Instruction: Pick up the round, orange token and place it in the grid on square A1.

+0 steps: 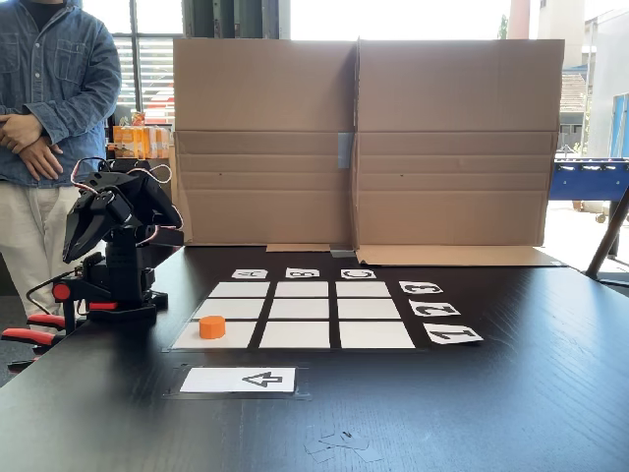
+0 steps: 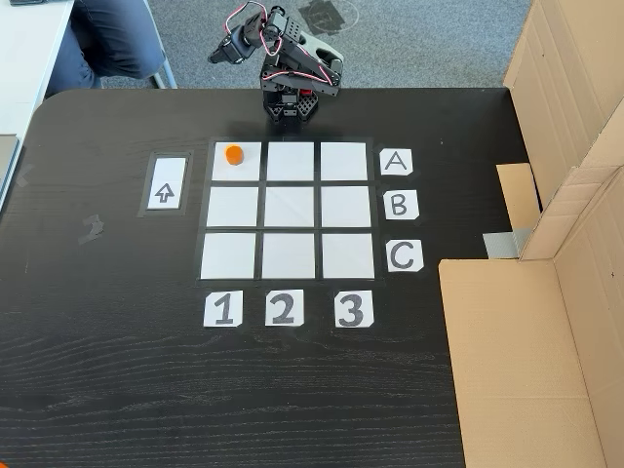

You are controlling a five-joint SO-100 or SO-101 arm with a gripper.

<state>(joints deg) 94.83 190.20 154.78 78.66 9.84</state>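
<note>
The token (image 2: 233, 154) sits on square A1 (image 2: 244, 168), the corner cell of the grid (image 2: 289, 209) that lines up with the "A" card (image 2: 396, 162) and the "1" card (image 2: 222, 308). In the view from above it rests toward that cell's upper-left part, inside its edges; in the front fixed view it stands upright on the near-left cell (image 1: 212, 326). Judged from how things lie, the placing looks done.

The arm (image 2: 288, 73) is folded up over its base at the far edge of the worktop (image 2: 117, 390), behind the A row. Its end effector (image 2: 226, 51) is raised and points away from the grid, well apart from the token and gripping nothing; whether the jaws are parted or closed I cannot tell (it is too small and dark in both fixed views).

The relation that matters: in the view from above, the token lies below and only slightly to one side of the end effector, on the grid row nearest the base. Being round, it has no long axis to align to. Any further reach would be short, forward and downward.
</note>
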